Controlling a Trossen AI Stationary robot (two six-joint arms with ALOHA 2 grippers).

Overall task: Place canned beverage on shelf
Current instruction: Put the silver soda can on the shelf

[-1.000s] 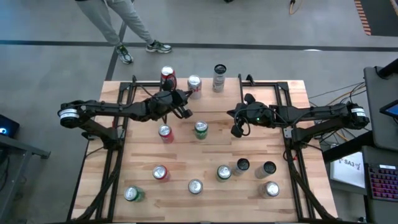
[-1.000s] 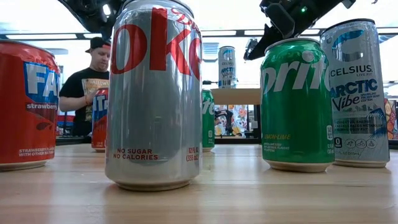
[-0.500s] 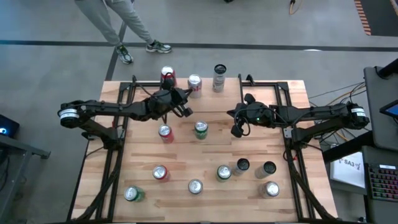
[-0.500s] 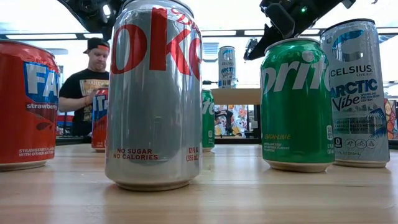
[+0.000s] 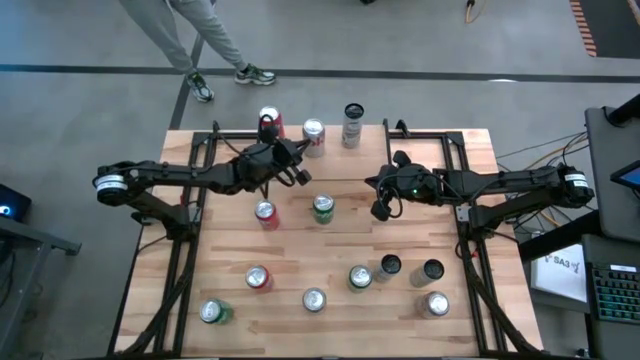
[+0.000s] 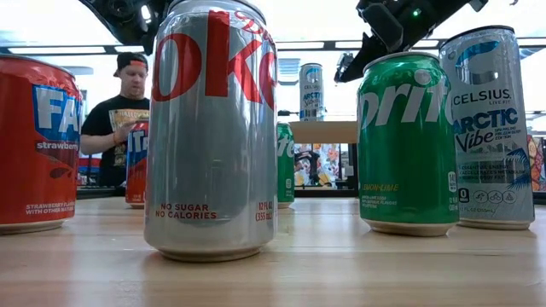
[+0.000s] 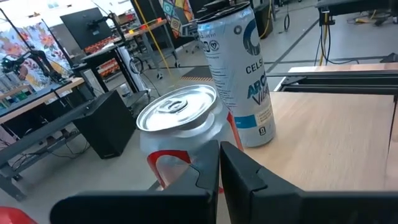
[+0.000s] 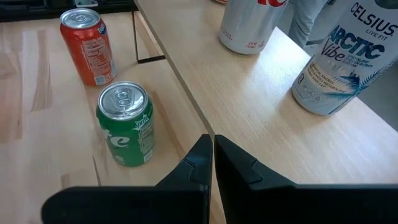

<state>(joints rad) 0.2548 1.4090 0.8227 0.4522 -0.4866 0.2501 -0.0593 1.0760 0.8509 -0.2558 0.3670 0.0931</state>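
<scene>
Canned beverage nearest both arms: a green Sprite can (image 5: pixel 322 207), upright on the surface (image 5: pixel 440 250) just in front of the shelf (image 5: pixel 340 160). Nothing holds it. An orange can (image 8: pixel 87 46) stands near it, and further cans are spread across the near half of the surface. The shelf already carries three upright cans, among them a silver can (image 5: pixel 312 132) with red lettering and a Celsius can (image 5: pixel 352 122).

Left tool (image 5: pixel 296 172): clenched on nothing, poised over the shelf with the silver can just ahead of its fingertips. Right tool (image 5: pixel 380 209): clenched on nothing, raised beside the shelf's right end. The Sprite can lies between the two tools, nearer the right one and lower than both.

Risks noted:
- Neither tool can take a can as it stands; a descent with the fingers pressed together would likely tip the Sprite can rather than grip it.
- Any forward or sideways drift of the left tool could strike the silver can and push it into the Celsius can or toward the shelf's far edge.
- The Sprite can sits close under the shelf's front edge; a lift that is too shallow could catch that edge.
- Free room on the shelf lies mainly in front of the three cans; a careless placement could topple one.
</scene>
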